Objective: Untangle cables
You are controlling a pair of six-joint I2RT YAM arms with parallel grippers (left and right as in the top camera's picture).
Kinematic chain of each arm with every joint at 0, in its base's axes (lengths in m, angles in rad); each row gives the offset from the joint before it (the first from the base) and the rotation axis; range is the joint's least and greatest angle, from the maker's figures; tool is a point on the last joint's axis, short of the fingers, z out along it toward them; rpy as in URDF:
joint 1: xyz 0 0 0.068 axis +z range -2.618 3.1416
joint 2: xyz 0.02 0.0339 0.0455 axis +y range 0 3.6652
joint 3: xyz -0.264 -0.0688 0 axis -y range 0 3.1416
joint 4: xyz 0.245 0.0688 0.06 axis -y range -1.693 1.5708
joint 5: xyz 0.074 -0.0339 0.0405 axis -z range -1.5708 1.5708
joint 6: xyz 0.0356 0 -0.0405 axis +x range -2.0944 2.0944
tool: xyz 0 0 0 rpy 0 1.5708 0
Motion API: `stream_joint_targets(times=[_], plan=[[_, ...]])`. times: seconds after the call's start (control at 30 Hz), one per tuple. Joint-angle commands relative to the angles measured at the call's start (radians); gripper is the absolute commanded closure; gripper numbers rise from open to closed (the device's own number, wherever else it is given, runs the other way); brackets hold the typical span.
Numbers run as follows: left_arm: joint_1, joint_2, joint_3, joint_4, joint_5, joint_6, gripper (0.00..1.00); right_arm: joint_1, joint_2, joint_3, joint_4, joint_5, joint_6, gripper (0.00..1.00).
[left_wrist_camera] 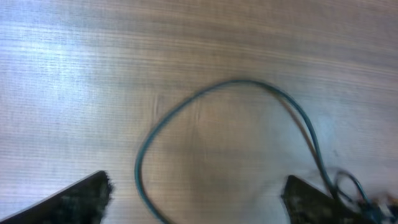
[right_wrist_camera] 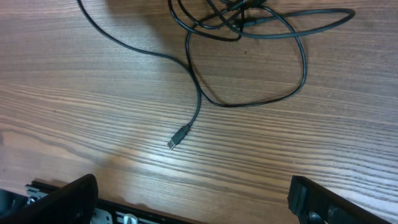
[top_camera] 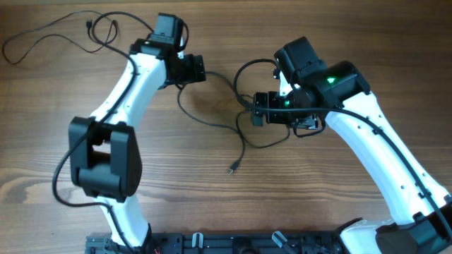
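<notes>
Thin black cables lie on the wooden table. One strand (top_camera: pixel 244 144) runs from under my left gripper (top_camera: pixel 198 69) down the middle to a small plug (top_camera: pixel 232 169). Its upper part joins loops (top_camera: pixel 240 76) beside my right gripper (top_camera: pixel 256 109). A separate strand trails off at the far left, one end (top_camera: pixel 88 25) near the back edge. In the left wrist view a cable loop (left_wrist_camera: pixel 236 83) lies on the table between the wide-apart fingers of the left gripper (left_wrist_camera: pixel 196 205), untouched. In the right wrist view the open right gripper (right_wrist_camera: pixel 193 202) hovers short of the plug (right_wrist_camera: pixel 180 135) and the knot (right_wrist_camera: pixel 230 18).
A black rail (top_camera: pixel 212 243) runs along the table's front edge and shows under the right gripper (right_wrist_camera: pixel 124 214). Both white arms reach in from the front, and thicker black wires hang off them. Bare wood lies between the plug and the rail.
</notes>
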Motion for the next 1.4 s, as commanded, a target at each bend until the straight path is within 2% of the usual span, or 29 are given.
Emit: stream_joint_targets(times=[0.0,0.07,0.3,0.37,0.5,0.57,0.6,0.73,0.8,0.9,1.03,1.27,1.37], plan=[[-0.006,0.084,-0.010,0.067,-0.084,0.010,0.19,-0.001,0.011,-0.035,0.006,-0.002,-0.015,0.00],[-0.004,0.116,-0.010,0.079,-0.084,0.011,0.25,0.000,0.012,-0.047,0.013,-0.002,-0.018,0.00],[-0.004,0.204,-0.010,0.096,-0.088,0.125,0.26,0.000,0.016,-0.047,0.041,-0.002,-0.016,0.00],[-0.003,0.217,-0.010,0.099,-0.110,0.127,0.30,0.000,0.016,-0.047,0.048,-0.002,-0.013,0.00],[-0.003,0.227,-0.010,0.099,-0.116,0.126,0.68,0.000,0.016,-0.047,0.048,-0.002,-0.014,0.00],[-0.003,0.229,-0.015,0.095,-0.097,0.125,0.83,0.000,0.016,-0.047,0.050,-0.002,-0.014,0.00],[-0.003,0.229,-0.015,0.092,-0.090,0.125,0.96,0.000,0.016,-0.047,0.050,-0.002,-0.014,0.00],[-0.003,0.197,-0.012,0.076,-0.079,0.121,0.96,0.000,0.016,-0.047,0.046,-0.002,-0.014,0.00],[-0.003,0.145,-0.011,0.072,-0.028,0.118,0.96,0.000,0.016,-0.047,0.045,-0.002,-0.014,0.00],[-0.003,-0.037,-0.011,0.071,0.203,0.118,0.96,0.000,0.016,-0.047,0.060,-0.001,-0.013,0.00],[-0.006,-0.286,-0.011,0.074,0.383,0.118,0.96,0.000,0.017,-0.047,0.080,-0.002,-0.014,0.00],[-0.062,-0.597,-0.011,0.075,0.393,0.095,0.96,0.000,0.034,-0.047,0.105,-0.002,-0.010,0.00],[-0.108,-0.698,-0.011,0.122,0.393,0.060,0.96,0.000,0.062,-0.047,0.108,-0.002,-0.010,0.00]])
